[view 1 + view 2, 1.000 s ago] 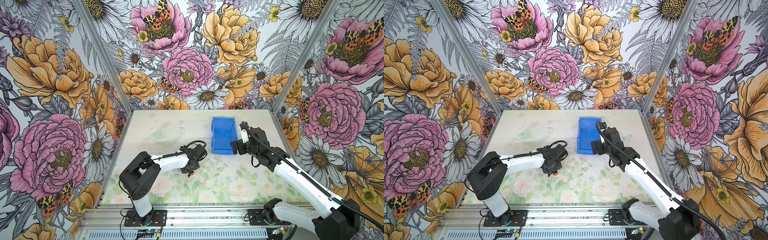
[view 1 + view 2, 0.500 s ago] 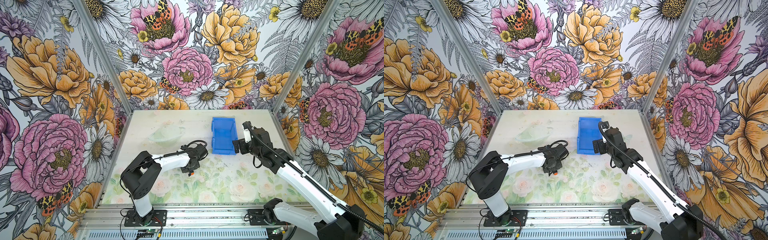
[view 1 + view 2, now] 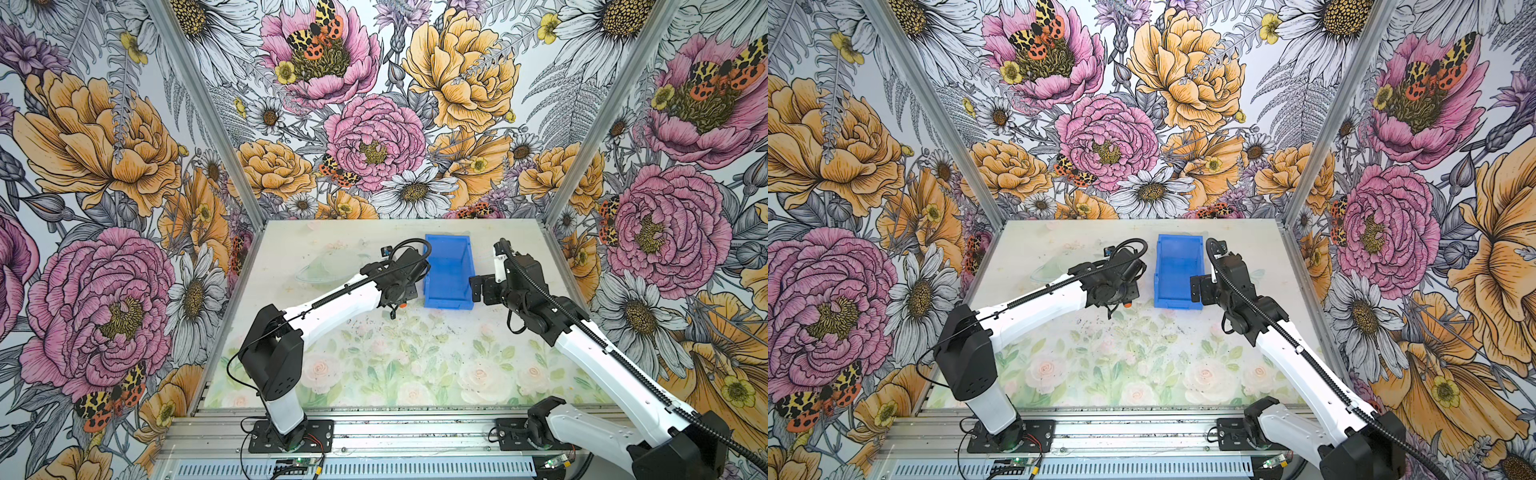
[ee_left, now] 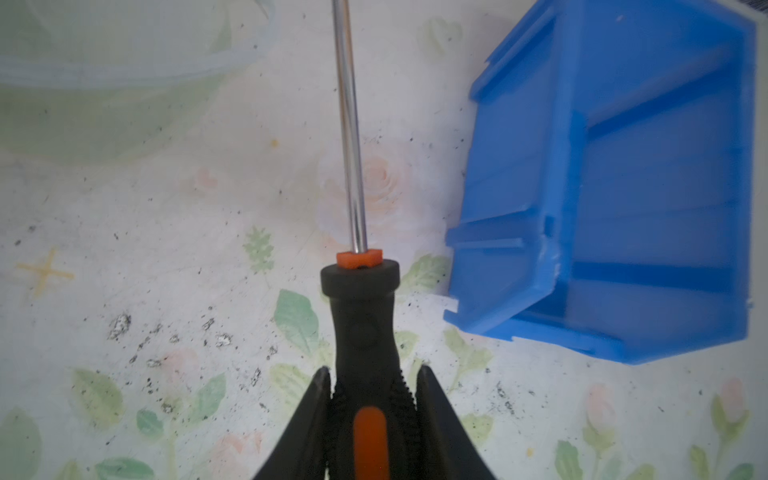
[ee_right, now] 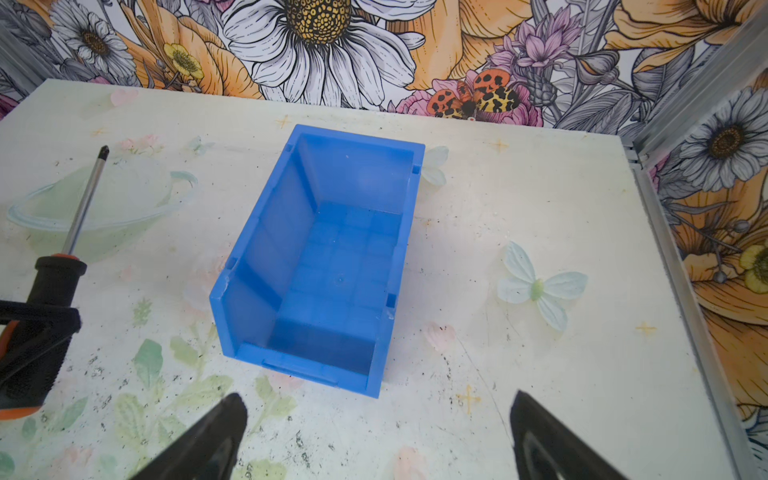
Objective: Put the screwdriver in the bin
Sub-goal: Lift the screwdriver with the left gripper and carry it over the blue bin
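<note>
Orange-black handle pinched in left gripper [image 4: 372, 374], screwdriver [image 4: 351, 145] shaft roughly parallel to bin [image 4: 623, 187] long wall, bin just rightward; right gripper [image 5: 378, 398] spread.

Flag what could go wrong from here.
1. The left pincer grips the screwdriver toward the rear of its handle. The long shaft juts ahead and may pivot in the grip.
2. The bin has tall side walls. The tip could snag one while crossing, perhaps shoving the bin.
3. The right pincer hangs open close to the bin's low front, so the arms may crowd there.
</note>
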Controlling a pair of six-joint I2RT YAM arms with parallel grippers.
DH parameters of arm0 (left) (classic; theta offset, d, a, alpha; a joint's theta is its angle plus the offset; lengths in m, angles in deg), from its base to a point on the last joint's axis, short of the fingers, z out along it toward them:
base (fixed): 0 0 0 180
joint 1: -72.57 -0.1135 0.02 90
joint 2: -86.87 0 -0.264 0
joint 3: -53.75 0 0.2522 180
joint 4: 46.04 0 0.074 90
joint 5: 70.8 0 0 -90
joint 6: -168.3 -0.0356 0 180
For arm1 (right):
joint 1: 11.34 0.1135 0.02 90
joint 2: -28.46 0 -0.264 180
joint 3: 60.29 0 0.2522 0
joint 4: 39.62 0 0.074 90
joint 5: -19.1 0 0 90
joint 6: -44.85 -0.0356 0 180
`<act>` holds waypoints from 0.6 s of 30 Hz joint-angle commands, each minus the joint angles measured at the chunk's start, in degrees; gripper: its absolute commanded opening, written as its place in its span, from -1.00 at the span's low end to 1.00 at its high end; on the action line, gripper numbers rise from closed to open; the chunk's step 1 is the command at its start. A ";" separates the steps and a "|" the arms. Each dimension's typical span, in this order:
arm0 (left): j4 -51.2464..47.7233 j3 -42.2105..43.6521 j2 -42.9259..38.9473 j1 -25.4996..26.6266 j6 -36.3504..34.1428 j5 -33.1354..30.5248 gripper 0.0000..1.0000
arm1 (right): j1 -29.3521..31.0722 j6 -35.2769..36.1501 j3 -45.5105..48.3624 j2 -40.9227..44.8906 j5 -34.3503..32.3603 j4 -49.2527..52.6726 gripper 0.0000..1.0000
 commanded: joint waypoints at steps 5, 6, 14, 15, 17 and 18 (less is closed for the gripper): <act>4.18 -12.89 9.30 -1.98 -11.04 4.79 -0.82 | -2.19 -5.03 -0.13 1.66 0.26 -0.97 0.98; 4.89 -14.26 10.49 -1.94 -11.47 5.83 -0.82 | -2.41 -5.03 -0.02 2.21 -0.78 -0.97 0.98; 6.75 -24.05 19.50 -0.33 -12.03 10.56 -0.83 | -3.74 -5.82 1.04 2.11 -5.21 -0.88 0.98; 6.70 -24.91 20.27 -0.03 -12.13 10.85 -0.84 | -3.92 -6.00 1.36 2.00 -5.56 -0.88 0.97; 6.75 -26.43 21.58 0.59 -12.22 11.30 -0.84 | -4.33 -6.33 1.96 1.80 -6.74 -0.87 0.97; 6.67 -26.85 22.01 0.79 -12.14 11.54 -0.84 | -4.43 -6.45 2.20 1.89 -7.29 -0.84 0.97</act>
